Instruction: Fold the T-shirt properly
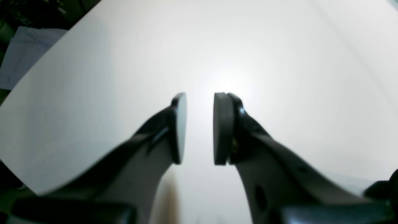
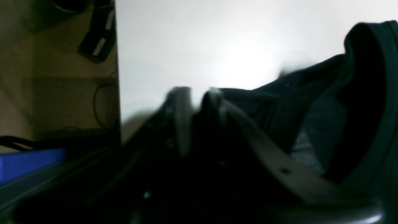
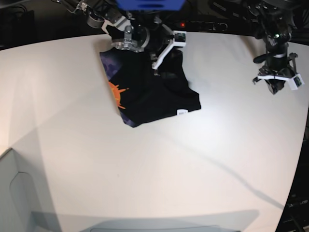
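The black T-shirt [image 3: 149, 92] lies partly folded at the back middle of the white table [image 3: 96, 159], its orange print [image 3: 117, 94] on the left and a small white label [image 3: 182, 112] near the front right corner. My right gripper [image 3: 129, 43] hovers over the shirt's far edge. In the blurred right wrist view its fingertips [image 2: 196, 99] stand slightly apart with bright table showing between them, and bunched black cloth [image 2: 311, 102] rises just to the right. My left gripper [image 3: 276, 82] is far to the right of the shirt, open over bare table [image 1: 200, 124], holding nothing.
The table's edge runs close to my right gripper, with floor, cables and a blue object [image 2: 28, 161] beyond it. Papers [image 1: 25, 53] lie past the table edge in the left wrist view. A grey box [image 3: 12, 193] sits at the front left.
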You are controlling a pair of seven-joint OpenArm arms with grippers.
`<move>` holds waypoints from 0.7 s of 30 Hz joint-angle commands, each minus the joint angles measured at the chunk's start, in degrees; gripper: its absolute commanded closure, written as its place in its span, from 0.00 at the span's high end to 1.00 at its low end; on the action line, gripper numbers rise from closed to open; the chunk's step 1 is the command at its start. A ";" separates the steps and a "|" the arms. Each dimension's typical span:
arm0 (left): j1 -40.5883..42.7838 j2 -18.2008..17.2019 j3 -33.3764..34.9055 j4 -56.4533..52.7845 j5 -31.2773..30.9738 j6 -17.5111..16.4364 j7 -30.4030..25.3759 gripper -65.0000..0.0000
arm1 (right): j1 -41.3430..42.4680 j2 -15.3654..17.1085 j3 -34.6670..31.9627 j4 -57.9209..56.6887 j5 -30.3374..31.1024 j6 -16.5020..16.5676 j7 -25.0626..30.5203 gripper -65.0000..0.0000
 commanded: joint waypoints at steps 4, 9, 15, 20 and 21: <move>0.18 -0.70 2.03 1.62 -0.06 0.04 -1.10 0.22 | -0.25 -0.25 0.06 5.56 1.46 0.82 1.44 0.44; 0.36 3.08 3.70 3.38 -0.06 0.04 -1.10 0.29 | 0.37 -0.34 3.04 8.81 1.46 0.82 1.44 0.56; 1.15 7.65 9.33 3.21 -3.49 0.04 -1.10 0.50 | 0.81 -3.50 15.53 9.17 1.55 0.82 1.97 0.56; 2.38 7.92 22.60 2.68 -8.94 0.65 -1.10 0.50 | 3.62 -4.47 24.67 9.08 1.64 0.82 1.44 0.56; 2.38 7.92 25.06 2.33 -8.85 0.65 -1.10 0.50 | 3.97 -4.47 25.99 9.08 1.64 0.82 1.44 0.56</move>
